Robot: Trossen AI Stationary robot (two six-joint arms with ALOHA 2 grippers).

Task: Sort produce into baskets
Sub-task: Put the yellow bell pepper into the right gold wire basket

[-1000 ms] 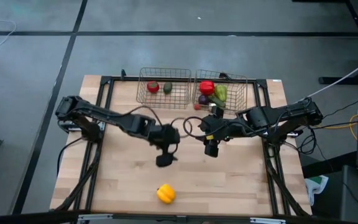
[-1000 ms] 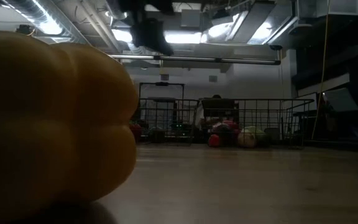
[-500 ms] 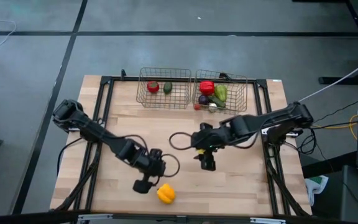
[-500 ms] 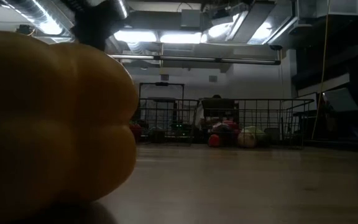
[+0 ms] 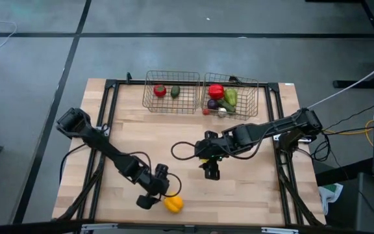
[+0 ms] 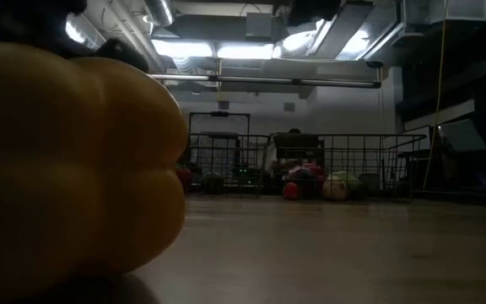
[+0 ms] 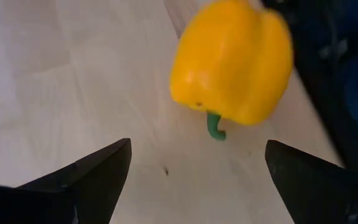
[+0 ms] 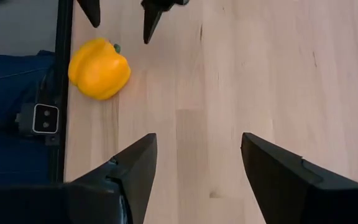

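Pepper point(image 5: 173, 204), yellow, lies alone near bench point(image 5: 252, 188) front; left pincer point(image 5: 153, 197) apart beside it, right pincer point(image 5: 211, 171) apart mid-bench; baskets point(image 5: 171, 91) far.

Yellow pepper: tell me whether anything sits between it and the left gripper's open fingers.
Nothing visible does. In the left wrist view the yellow pepper lies on bare table just ahead of the open left gripper, its green stem pointing toward the fingers. The right gripper hovers empty mid-table, well aside.
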